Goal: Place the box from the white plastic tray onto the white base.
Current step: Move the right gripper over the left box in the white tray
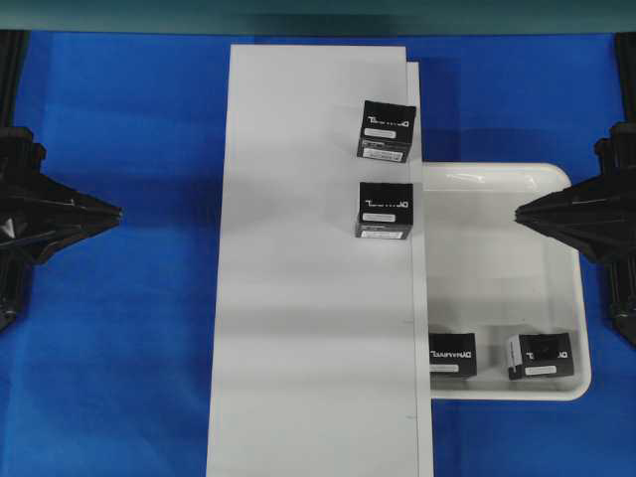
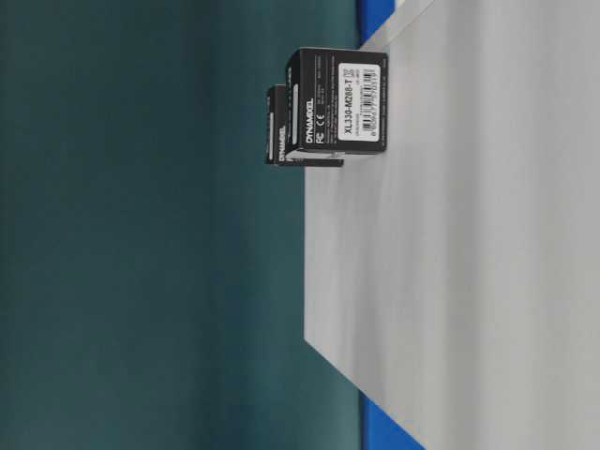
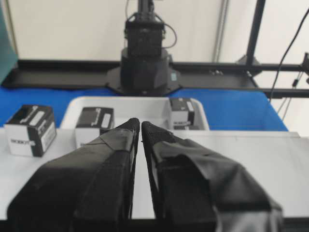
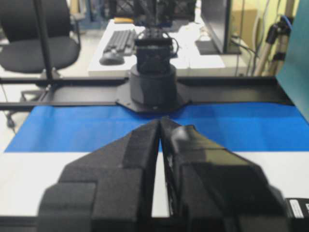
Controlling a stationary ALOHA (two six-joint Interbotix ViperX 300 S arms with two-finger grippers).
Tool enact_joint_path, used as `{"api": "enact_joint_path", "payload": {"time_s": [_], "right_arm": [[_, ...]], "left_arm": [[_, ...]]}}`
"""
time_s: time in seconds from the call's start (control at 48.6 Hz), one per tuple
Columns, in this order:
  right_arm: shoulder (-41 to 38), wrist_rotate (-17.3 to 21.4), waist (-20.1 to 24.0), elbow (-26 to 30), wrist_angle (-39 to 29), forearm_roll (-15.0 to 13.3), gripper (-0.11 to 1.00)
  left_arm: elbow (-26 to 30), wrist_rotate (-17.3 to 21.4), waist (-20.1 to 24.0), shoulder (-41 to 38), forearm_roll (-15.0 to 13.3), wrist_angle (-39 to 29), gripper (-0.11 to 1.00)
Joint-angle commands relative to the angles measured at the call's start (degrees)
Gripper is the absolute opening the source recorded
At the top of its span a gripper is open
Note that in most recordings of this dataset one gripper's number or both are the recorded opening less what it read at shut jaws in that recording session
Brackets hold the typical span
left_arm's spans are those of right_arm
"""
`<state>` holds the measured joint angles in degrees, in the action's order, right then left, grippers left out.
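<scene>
One black box with white lettering lies in the white plastic tray, at its near left corner. It also shows in the left wrist view as the box in the tray. Two matching boxes stand on the long white base, along its right edge. My left gripper hovers over the blue cloth left of the base, shut and empty. The right gripper hangs over the tray's right half, shut and empty.
A black carton with a product picture and a white end lies in the tray's near right corner. Blue cloth covers the table on both sides. In the table-level view two boxes stand on the base.
</scene>
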<state>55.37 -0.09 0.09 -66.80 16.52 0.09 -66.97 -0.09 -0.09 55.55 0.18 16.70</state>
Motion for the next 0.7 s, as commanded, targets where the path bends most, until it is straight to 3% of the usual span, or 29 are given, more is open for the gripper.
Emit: {"api": "enact_joint_path", "payload": {"time_s": [0.0,0.062,0.144,0.268,0.432,0.679], "right_arm": [[-0.3,1.1,0.9,1.1,0.4,0.4,0.14],[-0.4,1.8,1.9,2.7,-2.5,3.1,0.09],[-0.3,3.8,2.1,5.4,-9.6,5.2,0.01],[-0.4,6.8,2.5,9.8,-23.4,5.5,0.00],[-2.7,11.6,2.9,17.1,-38.4,5.7,0.00],[-10.6,14.3,7.7,23.0,-52.0,5.7,0.00]], "left_arm": [[2.2,-1.5,-0.6,0.0,0.7,-0.4,0.14],[3.1,-2.5,-1.0,0.2,0.7,-1.2,0.15],[4.1,-3.1,-1.6,0.3,0.7,-3.7,0.04],[5.7,-3.1,-1.8,0.2,0.7,-8.3,-0.04],[6.3,-3.3,-2.5,0.3,0.8,-11.7,-0.05],[6.4,-3.4,-2.5,0.4,0.7,-13.4,-0.05]]}}
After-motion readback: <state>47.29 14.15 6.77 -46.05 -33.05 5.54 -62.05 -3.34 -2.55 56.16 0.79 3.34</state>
